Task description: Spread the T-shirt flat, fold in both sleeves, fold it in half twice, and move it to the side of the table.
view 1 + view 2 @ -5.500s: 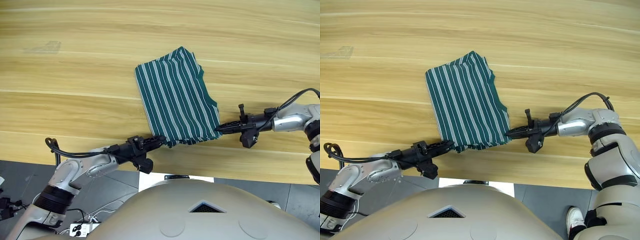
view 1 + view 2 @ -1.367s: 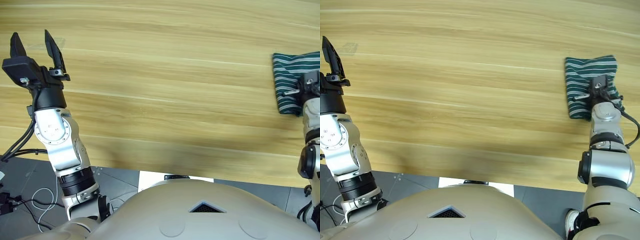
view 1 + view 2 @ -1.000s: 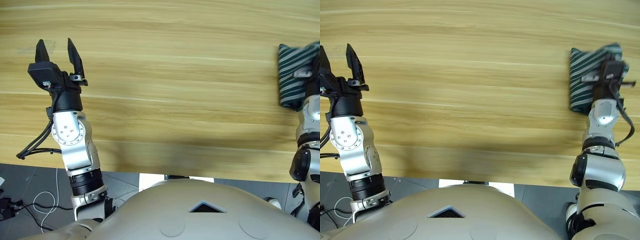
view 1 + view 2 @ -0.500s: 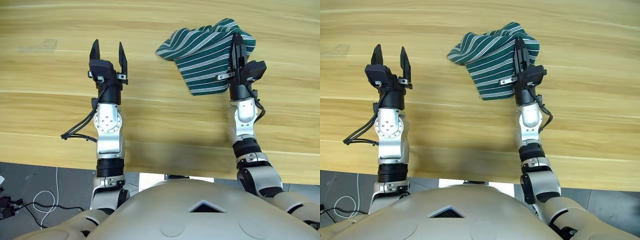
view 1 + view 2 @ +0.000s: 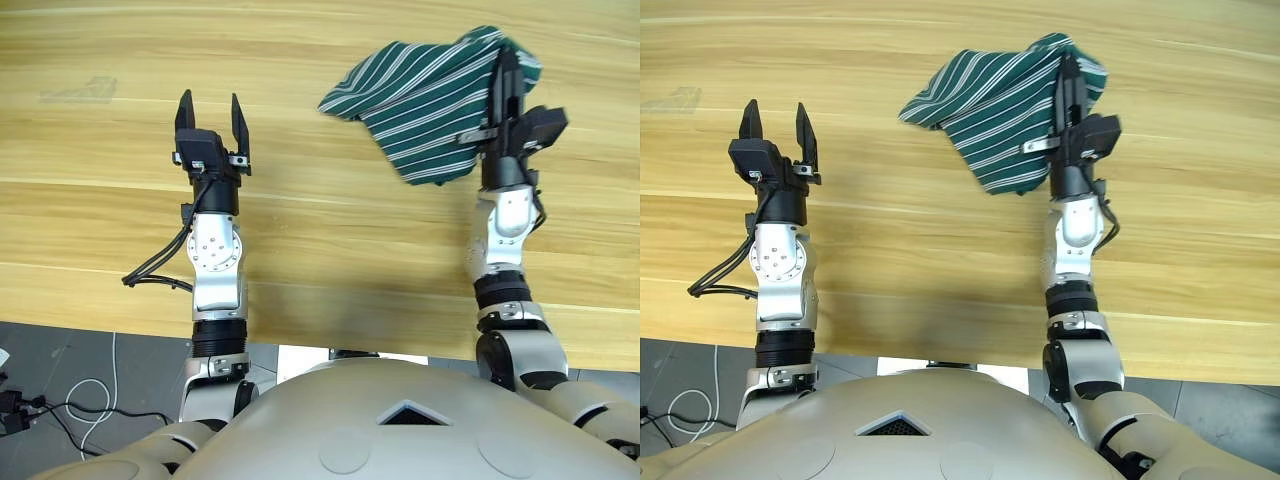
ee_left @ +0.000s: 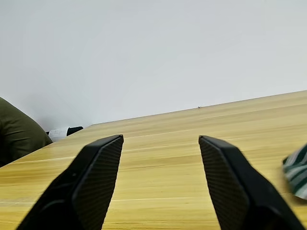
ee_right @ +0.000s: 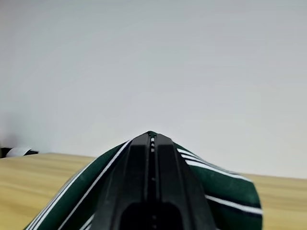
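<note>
Right gripper [image 5: 503,70] is clamped shut on the T-shirt [image 5: 420,100]. In the right wrist view its two fingers are pressed together with striped green cloth draped down both sides of them. Left gripper [image 5: 211,105] is spread wide and carries nothing. It hovers over bare wood on my left, well apart from the cloth, and in its own wrist view I see only a corner of the stripes past one finger [image 6: 230,187].

Both arms reach forward from the near edge of the table [image 5: 330,230]. Beyond the right gripper, the T-shirt hangs from that single pinch as a loose, slanted bundle, its free end trailing toward the robot's left. It sits around the middle-right of the tabletop, not at a side. I cannot tell whether its lowest fold touches the wood or hangs just clear of it.

My worry is the fold. With one grip point and no support from the other arm, the layers look to be sagging open, and any quick swing could shake them apart. A drag across the wood could also peel the lower layers back if the trailing end is in contact. The pinch seems to sit near one edge, so the cloth could slip out and drop in a heap short of the table's side. I would want it carried slowly and set down with the trailing end first.

Farther off, the planks run on to a plain pale wall.
</note>
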### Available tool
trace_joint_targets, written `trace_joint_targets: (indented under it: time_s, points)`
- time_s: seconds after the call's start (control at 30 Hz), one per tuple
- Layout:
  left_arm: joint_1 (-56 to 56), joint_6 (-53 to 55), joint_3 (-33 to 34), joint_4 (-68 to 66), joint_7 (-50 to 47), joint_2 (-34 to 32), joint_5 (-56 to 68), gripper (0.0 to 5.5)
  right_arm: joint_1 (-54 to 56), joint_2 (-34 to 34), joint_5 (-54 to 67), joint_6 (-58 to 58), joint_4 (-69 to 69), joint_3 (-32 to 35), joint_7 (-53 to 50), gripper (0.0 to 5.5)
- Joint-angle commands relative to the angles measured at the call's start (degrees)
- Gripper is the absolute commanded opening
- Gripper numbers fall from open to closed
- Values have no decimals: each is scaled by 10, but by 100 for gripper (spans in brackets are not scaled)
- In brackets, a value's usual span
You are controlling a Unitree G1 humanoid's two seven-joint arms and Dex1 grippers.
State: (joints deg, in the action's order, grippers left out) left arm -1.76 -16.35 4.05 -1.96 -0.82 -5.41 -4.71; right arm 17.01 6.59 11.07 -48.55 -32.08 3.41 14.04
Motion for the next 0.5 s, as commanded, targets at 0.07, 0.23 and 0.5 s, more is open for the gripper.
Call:
trace_joint_targets:
  time_s: [0.07,0.23,0.5]
  points:
    - [21,-7,-4,-13,-7,-2,-9,294,43,36,5,51,15,-16,70,2]
    - [46,-19,-8,-50,-12,-5,-15,294,163,53,-82,137,-87,-115,196,2]
    - [60,-35,-10,-81,-20,-6,-23,294,266,84,-240,314,-357,-216,216,2]
